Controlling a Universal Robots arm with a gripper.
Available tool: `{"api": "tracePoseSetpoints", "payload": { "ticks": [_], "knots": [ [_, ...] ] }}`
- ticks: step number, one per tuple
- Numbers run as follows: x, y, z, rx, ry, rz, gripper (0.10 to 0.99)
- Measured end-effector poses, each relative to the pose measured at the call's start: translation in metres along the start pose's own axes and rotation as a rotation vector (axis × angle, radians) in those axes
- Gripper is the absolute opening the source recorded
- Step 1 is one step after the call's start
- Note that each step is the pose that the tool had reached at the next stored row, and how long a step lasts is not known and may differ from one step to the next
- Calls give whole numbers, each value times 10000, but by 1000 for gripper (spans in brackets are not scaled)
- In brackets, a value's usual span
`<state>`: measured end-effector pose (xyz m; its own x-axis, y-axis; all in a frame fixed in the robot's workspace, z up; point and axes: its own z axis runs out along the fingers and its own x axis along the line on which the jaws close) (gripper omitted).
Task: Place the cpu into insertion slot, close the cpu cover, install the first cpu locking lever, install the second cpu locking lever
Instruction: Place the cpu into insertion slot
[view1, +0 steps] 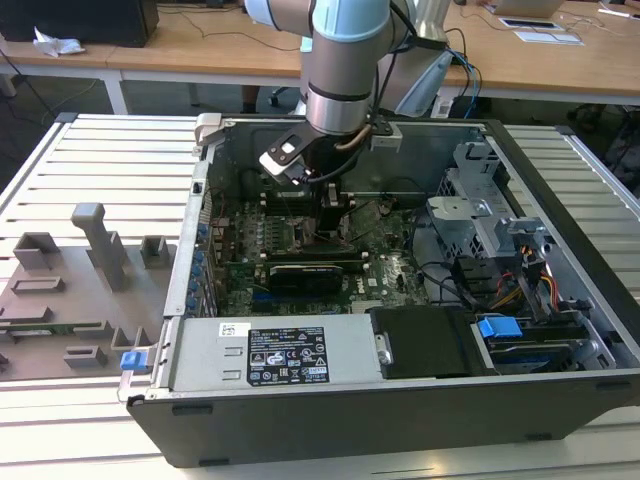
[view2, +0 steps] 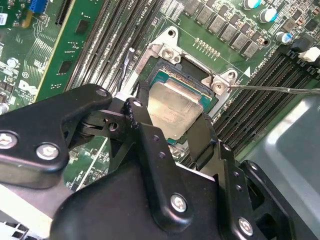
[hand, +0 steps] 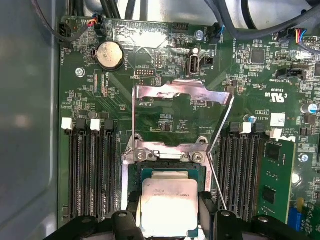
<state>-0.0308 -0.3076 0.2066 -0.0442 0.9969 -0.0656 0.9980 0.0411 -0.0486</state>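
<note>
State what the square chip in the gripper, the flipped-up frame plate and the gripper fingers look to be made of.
The pale silvery-beige square cpu: metal face, satin finish, by its dull even sheen. The thin silvery cpu cover, standing open: bare sheet metal, probably steel, given bright reflections. The fingers of the black gripper: matt black, metal or hard plastic; I cannot tell which.

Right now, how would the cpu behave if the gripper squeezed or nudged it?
The cpu is a thin, flat, metal-faced square: probably stiff and light. The fingers catch only its thin edges, so it might slip or tilt. Unlikely to roll.
</note>
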Motion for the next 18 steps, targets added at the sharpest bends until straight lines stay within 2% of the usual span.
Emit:
{"api": "tracePoseSetpoints", "payload": {
  "ticks": [4,11,18],
  "knots": [
    [3,2,53,1,-1,0,541],
    [5,4,96,6,-7,0,541],
    [7,5,107,1,-1,0,541]
  ]
}}
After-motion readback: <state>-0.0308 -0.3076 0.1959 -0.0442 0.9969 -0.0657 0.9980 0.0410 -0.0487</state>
